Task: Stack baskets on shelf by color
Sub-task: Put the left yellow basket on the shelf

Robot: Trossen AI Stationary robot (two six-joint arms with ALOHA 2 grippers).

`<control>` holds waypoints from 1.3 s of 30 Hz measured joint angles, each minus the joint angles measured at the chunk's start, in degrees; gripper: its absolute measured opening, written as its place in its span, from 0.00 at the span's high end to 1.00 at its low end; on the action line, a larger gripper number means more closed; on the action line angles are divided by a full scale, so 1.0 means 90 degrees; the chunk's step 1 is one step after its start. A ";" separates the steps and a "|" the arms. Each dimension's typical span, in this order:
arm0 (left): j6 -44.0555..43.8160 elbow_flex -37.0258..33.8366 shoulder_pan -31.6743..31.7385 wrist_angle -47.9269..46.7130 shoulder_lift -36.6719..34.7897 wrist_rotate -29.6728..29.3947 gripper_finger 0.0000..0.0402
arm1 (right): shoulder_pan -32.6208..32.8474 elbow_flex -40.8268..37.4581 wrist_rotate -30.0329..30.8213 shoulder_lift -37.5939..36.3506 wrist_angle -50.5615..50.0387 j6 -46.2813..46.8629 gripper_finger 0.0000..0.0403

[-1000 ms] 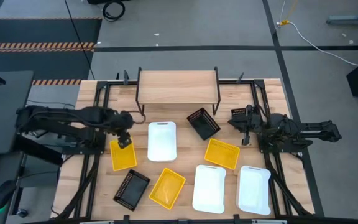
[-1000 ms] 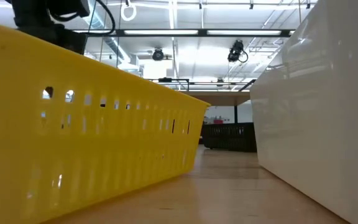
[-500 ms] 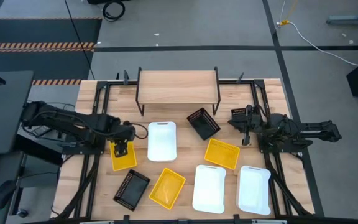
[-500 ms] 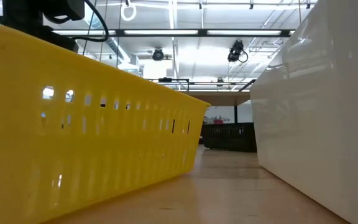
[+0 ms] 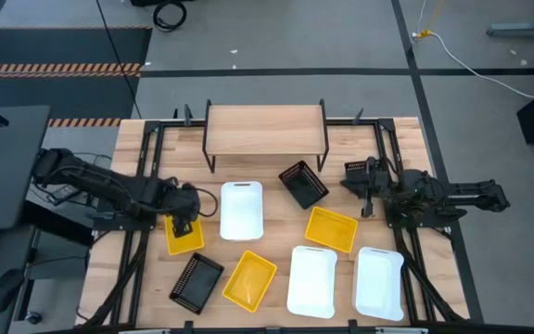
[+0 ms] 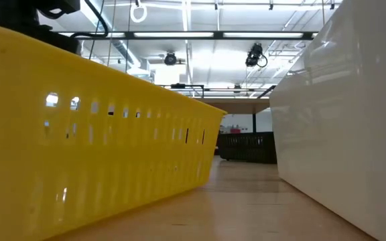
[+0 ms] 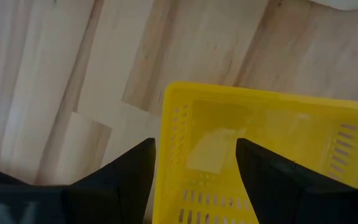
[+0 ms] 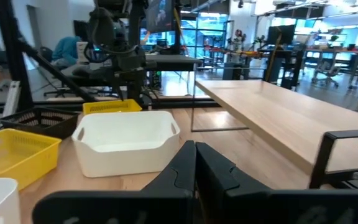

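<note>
Shelf (image 5: 265,128) at the table's (image 5: 406,139) back edge, baskets (image 5: 242,210) scattered in front.

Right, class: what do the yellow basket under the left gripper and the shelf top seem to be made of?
Yellow basket: likely moulded plastic, with a smooth, even colour and slotted walls. Shelf top: light wood or wood-look board with pale grain; the legs are thin and black, probably metal.

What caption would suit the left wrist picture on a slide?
Open left hand straddling the wall of a yellow basket on the table.
</note>
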 joint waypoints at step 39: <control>-0.0452 -0.0827 0.0563 0.0457 0.0289 0.0017 0.46 | 0.0000 0.0000 -0.0604 -0.0001 -0.0123 -0.0061 0.97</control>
